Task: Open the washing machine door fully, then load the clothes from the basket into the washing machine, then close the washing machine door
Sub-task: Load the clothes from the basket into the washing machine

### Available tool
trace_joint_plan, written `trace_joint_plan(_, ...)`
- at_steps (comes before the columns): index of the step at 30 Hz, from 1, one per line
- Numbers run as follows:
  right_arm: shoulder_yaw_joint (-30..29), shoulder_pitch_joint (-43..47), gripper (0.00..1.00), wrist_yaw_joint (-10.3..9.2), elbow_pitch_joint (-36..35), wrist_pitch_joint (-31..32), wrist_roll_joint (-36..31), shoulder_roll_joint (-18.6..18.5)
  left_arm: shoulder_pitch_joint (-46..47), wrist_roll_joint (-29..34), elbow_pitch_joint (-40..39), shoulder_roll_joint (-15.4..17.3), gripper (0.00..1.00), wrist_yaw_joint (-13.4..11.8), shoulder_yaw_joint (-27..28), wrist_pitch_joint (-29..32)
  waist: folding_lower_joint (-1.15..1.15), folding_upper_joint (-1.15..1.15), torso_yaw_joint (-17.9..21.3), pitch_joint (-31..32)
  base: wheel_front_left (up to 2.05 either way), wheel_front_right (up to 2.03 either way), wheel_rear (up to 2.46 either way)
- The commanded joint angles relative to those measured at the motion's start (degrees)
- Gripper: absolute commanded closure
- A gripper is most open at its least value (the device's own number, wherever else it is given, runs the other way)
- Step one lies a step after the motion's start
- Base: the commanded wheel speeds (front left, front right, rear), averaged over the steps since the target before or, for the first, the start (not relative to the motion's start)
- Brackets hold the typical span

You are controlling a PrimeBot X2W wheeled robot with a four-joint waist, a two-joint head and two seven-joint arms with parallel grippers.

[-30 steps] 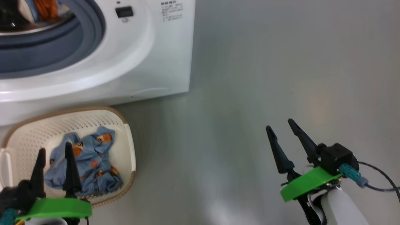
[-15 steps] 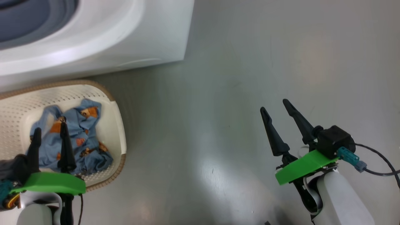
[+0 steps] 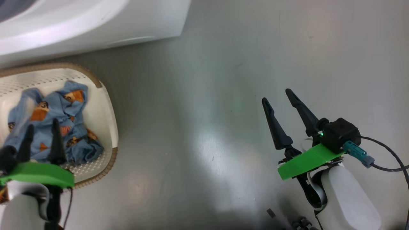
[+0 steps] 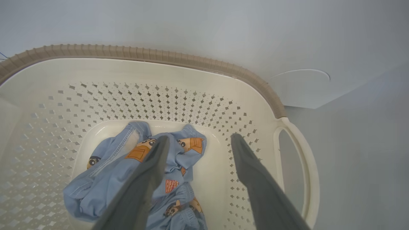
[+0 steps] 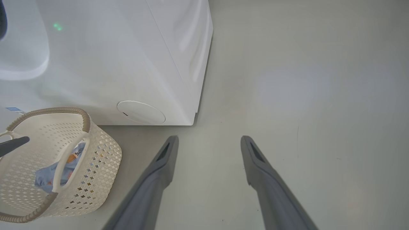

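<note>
left gripper [image 3: 43, 124] hangs right above the basket [image 3: 107, 121], long dark fingers spread wide, nothing pinched between them. directly beneath those tips sit the clothes [image 3: 60, 105], a crumpled light blue heap with orange and tan cartoon figures, resting on the basket's bottom. in the left wrist view one finger crosses in front of the fabric, and the other stands over bare perforated plastic on the side toward a looped handle [image 4: 308, 179]. whether either tip touches the cloth, cannot tell. just past the fingertips runs the brown woven rim [image 4: 159, 55], and beyond that the white panel of the washing machine [image 3: 96, 22], close against the basket's far side.

over to the right gripper [image 3: 276, 95]: fingers also wide apart, empty, poised over bare grey floor [image 3: 207, 95], well apart from the basket and the clothes. a green plate [image 3: 306, 161] sits behind its fingers, with a black block [image 3: 338, 135] mounted on top. in the right wrist view, ahead of its fingers and off to their left, stands the machine's lower front corner with the small round white flap [image 5: 140, 112]. further left of them the basket shows from the side, blue fabric visible through its handle gap, and a dark fingertip of the left gripper pokes in above its rim. a sliver of blue label [image 5: 14, 110] peeks just above that rim.
</note>
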State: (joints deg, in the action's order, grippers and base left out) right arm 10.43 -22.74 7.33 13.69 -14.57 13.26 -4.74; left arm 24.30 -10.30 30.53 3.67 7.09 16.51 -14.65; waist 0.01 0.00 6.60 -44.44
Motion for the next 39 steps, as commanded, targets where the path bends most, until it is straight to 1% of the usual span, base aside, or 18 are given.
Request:
trace_joint_plan(1, 1.42, 0.50, 0.00, 0.16, -1.17, -0.43, 0.14, 0.66, -0.03, 0.68, 0.04, 2.35, 0.00, 0.18, 1.87, -0.35, -0.01, 0.00, 0.50, -1.77, 0.00, 0.00, 0.00)
trace_joint_plan(7, 1.55, -0.12, 0.00, 0.16, -1.62, -0.43, 0.46, 0.85, 4.17, 1.09, 4.97, 5.15, 0.00, 0.29, 1.81, -0.35, -0.01, 0.00, 1.07, -4.93, 0.00, 0.00, 0.00)
trace_joint_plan(11, 1.55, -0.48, 0.00, 0.16, -1.73, -0.43, 0.56, 1.01, 6.00, 1.60, 8.57, 6.64, 0.00, 0.32, 1.32, -0.35, -0.01, 0.00, 1.29, -5.94, 0.00, 0.00, 0.00)
trace_joint_plan(18, 2.05, -0.89, 0.00, 0.16, -2.07, -0.43, 0.96, 1.38, 9.10, 2.50, 17.56, 9.82, 0.00, 0.32, 0.57, -0.35, -0.01, 0.00, 1.97, -7.38, 0.00, 0.00, 0.00)
trace_joint_plan(19, 2.19, -0.99, 0.00, 0.16, -2.32, -0.43, 1.15, 1.48, 10.24, 2.81, 19.21, 10.99, 0.00, 0.33, 0.25, -0.35, -0.01, 0.00, 2.30, -8.07, 0.00, 0.00, 0.00)
trace_joint_plan(24, 2.14, -1.22, 0.00, 0.16, -2.59, -0.43, 1.67, 1.65, 12.84, 3.31, 21.70, 13.23, 0.00, 0.35, -0.80, -0.35, -0.01, 0.00, 3.02, -9.68, 0.00, 0.00, 0.00)
trace_joint_plan(33, 2.59, -1.44, 0.00, 0.16, -2.68, -0.43, 2.36, 1.82, 15.88, 4.02, 26.39, 16.08, 0.00, 0.34, -2.56, -0.35, -0.01, 0.00, 4.16, -11.16, 0.00, 0.00, 0.00)
trace_joint_plan(39, 3.05, -1.48, 0.00, 0.16, -3.07, -0.43, 3.75, 1.85, 18.22, 5.14, 30.37, 18.54, 0.00, -0.59, -3.73, -0.23, -0.01, 0.00, 5.27, -12.42, 0.00, 0.00, 0.00)
